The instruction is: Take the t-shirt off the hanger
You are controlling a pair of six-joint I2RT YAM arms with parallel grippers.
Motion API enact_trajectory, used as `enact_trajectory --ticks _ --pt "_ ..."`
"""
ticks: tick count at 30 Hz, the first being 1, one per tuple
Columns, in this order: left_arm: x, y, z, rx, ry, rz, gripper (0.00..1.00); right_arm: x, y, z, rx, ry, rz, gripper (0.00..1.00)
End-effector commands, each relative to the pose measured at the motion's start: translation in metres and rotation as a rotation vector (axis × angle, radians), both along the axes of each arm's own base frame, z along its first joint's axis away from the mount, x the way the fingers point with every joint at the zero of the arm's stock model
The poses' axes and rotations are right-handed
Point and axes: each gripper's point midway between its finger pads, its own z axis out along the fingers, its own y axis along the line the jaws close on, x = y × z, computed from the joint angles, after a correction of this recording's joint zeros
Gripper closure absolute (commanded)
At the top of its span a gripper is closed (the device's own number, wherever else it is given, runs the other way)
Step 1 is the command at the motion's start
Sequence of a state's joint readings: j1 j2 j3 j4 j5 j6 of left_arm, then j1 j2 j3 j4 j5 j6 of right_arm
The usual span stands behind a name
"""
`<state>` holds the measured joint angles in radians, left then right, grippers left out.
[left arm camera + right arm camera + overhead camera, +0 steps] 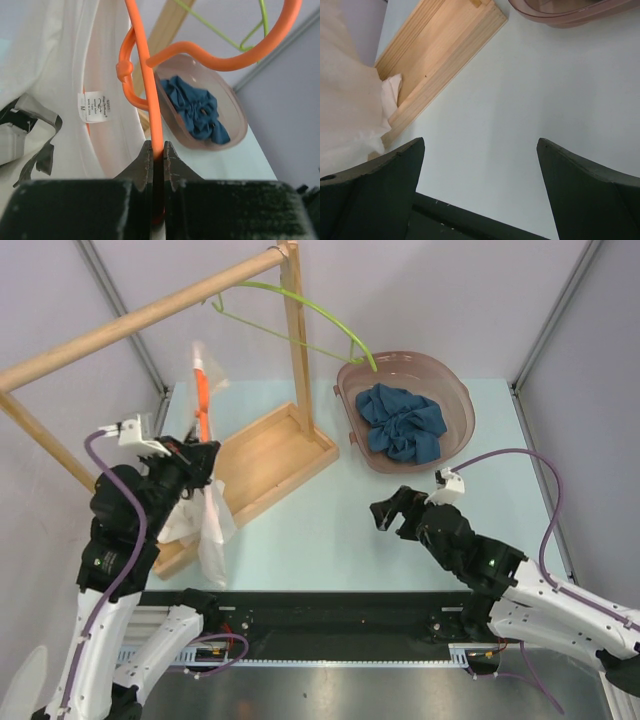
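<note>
Your left gripper (157, 150) pinches the orange hanger (142, 65), right gripper (480, 142) gapes wide; yanking the nine-o'clock t-shirt (215, 535) could snag it

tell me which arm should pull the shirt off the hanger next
Probably right. The left end effector is shut on the orange hanger, while the right end effector is open, empty and facing the t-shirt.

Lab test cell: grey panel walls (450, 290) (metal-framed), pale table (320, 530).
</note>
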<state>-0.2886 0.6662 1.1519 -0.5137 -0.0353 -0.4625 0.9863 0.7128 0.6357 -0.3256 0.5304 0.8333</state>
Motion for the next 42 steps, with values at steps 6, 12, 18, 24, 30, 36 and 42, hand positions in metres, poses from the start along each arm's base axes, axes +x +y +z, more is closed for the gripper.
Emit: enact_trajectory --ticks 6,12,18,24,30,36,42 --pt "0.016 -0.034 -0.038 -0.366 0.156 -0.067 1.00 -0.016 0.068 0.025 0.014 -0.155 0.364 0.00" --pt "0.035 -0.029 -0.071 -0.540 0.297 0.060 1.00 -0.049 0.144 0.051 -0.096 -0.306 0.641 0.00" --pt "0.034 -0.028 -0.091 -0.623 0.393 0.116 1.00 -0.059 0.212 0.081 -0.273 -0.454 0.758 0.00" --pt "0.022 -0.022 -0.096 -0.624 0.410 0.138 1.00 -0.062 0.253 0.073 -0.367 -0.466 0.849 0.02" --pt "0.011 -0.018 -0.091 -0.635 0.400 0.145 0.99 -0.056 0.277 0.069 -0.404 -0.479 0.858 0.05" --pt "0.006 -0.012 -0.089 -0.633 0.385 0.164 1.00 -0.041 0.288 0.064 -0.451 -0.484 0.775 0.12" --pt "0.004 -0.014 -0.105 -0.657 0.439 0.175 0.99 -0.024 0.292 0.062 -0.534 -0.519 0.600 0.32"
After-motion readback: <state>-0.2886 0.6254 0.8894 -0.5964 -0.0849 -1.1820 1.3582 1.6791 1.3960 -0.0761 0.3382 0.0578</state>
